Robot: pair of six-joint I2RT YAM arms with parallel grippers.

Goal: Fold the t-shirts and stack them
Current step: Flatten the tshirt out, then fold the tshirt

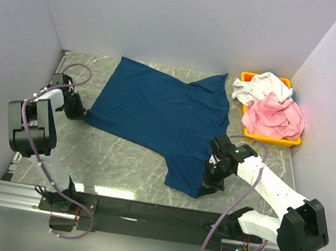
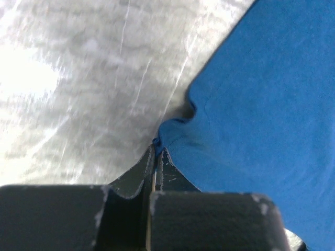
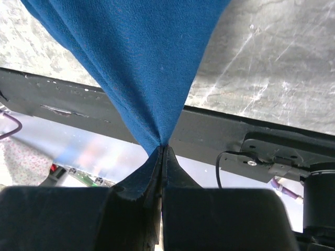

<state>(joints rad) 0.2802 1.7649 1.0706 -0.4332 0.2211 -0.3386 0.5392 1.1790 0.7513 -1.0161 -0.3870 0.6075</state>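
The navy blue t-shirt lies spread on the marble table, plain side up, no print showing. My left gripper is shut on its left edge; the left wrist view shows the jaws pinching the blue cloth at a corner. My right gripper is shut on the shirt's near right corner and the cloth hangs taut from the closed jaws. The pink t-shirt and the white t-shirt lie crumpled in the yellow bin.
The yellow bin stands at the back right by the right wall. White walls close in the left, back and right. A black rail runs along the table's near edge.
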